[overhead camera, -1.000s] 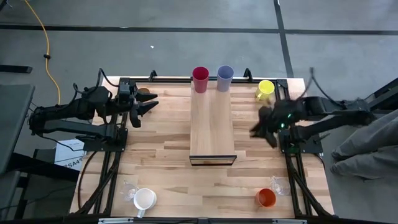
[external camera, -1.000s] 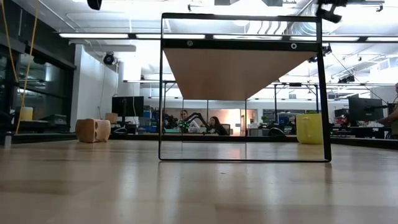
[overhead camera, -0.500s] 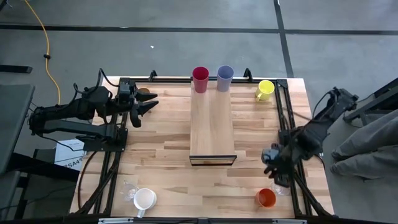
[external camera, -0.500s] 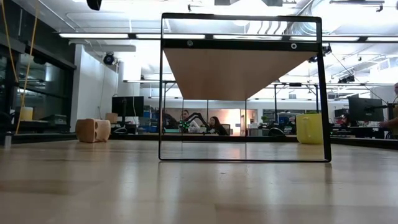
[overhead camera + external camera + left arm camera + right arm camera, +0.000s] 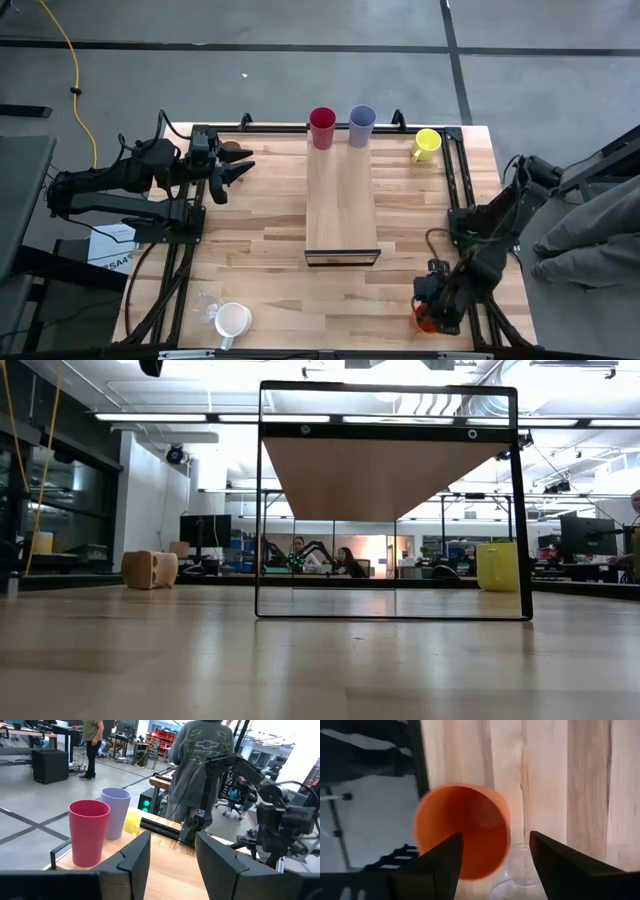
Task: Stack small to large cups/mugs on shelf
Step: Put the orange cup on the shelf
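My right gripper [image 5: 432,303] is open and points down over the orange tumbler [image 5: 427,321] at the table's near right corner. In the right wrist view the tumbler's open mouth [image 5: 462,830] lies ahead of the open fingers, beside a clear glass [image 5: 520,872]. My left gripper [image 5: 240,166] waits open at the far left, next to the tan wooden cup [image 5: 150,569]. The crimson tumbler [image 5: 322,127] and the lavender tumbler [image 5: 361,125] stand upright at the far end of the shelf [image 5: 341,205]. The yellow mug [image 5: 427,143] stands at the far right. The white mug [image 5: 233,320] and a second clear glass [image 5: 207,303] stand at the near left.
The shelf rests on a dark frame [image 5: 518,510] in the table's middle. Dark rails [image 5: 462,190] run along the table's left and right sides. A person in a grey top [image 5: 200,765] stands beyond the table's right side, grey trouser legs showing in the high view [image 5: 590,225].
My right gripper has swung from near the yellow mug at the far right toward the table's near edge, tipping to point downward, and now hangs over the orange tumbler. The cups have not moved.
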You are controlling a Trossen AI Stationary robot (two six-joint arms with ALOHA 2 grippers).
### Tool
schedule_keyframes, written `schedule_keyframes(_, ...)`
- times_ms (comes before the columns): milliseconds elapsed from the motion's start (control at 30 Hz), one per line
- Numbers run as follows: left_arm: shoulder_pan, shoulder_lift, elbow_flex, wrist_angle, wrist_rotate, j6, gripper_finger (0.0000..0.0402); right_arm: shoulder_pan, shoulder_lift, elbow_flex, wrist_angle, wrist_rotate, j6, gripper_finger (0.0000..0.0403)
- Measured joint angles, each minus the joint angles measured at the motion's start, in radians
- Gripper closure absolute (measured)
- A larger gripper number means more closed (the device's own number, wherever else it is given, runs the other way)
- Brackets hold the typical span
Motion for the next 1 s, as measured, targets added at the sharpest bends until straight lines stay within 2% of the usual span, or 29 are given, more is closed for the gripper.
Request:
schedule_keyframes(300, 0.000, 0.000, 0.000, 0.000, -0.016, 0.000, 0.0257, 0.003, 0.115, 0.000, -0.003, 0.001, 0.043, 0.0184)
schedule_keyframes(400, 0.000, 0.000, 0.000, 0.000, -0.017, 0.000, 0.0257, 0.003, 0.136, 0.000, -0.012, 0.000, 0.062, 0.0199)
schedule_keyframes(567, 0.000, 0.000, 0.000, 0.000, -0.018, 0.000, 0.0257, 0.003, 0.149, 0.000, -0.011, 0.000, 0.060, 0.0265)
schedule_keyframes(733, 0.000, 0.000, 0.000, 0.000, -0.019, 0.000, 0.0257, 0.003, 0.133, 0.000, -0.011, -0.014, 0.047, 0.0379)
schedule_keyframes(767, 0.000, 0.000, 0.000, 0.000, -0.018, 0.000, 0.0257, 0.002, 0.120, 0.000, -0.012, -0.015, 0.038, 0.0390)
schedule_keyframes(867, 0.000, 0.000, 0.000, 0.000, -0.018, 0.000, 0.0257, -0.010, 0.058, 0.000, -0.042, -0.014, 0.041, 0.0393)
schedule_keyframes(1000, 0.000, 0.000, 0.000, 0.000, -0.018, 0.000, 0.0257, -0.039, -0.090, 0.000, -0.106, 0.032, 0.038, 0.0399)
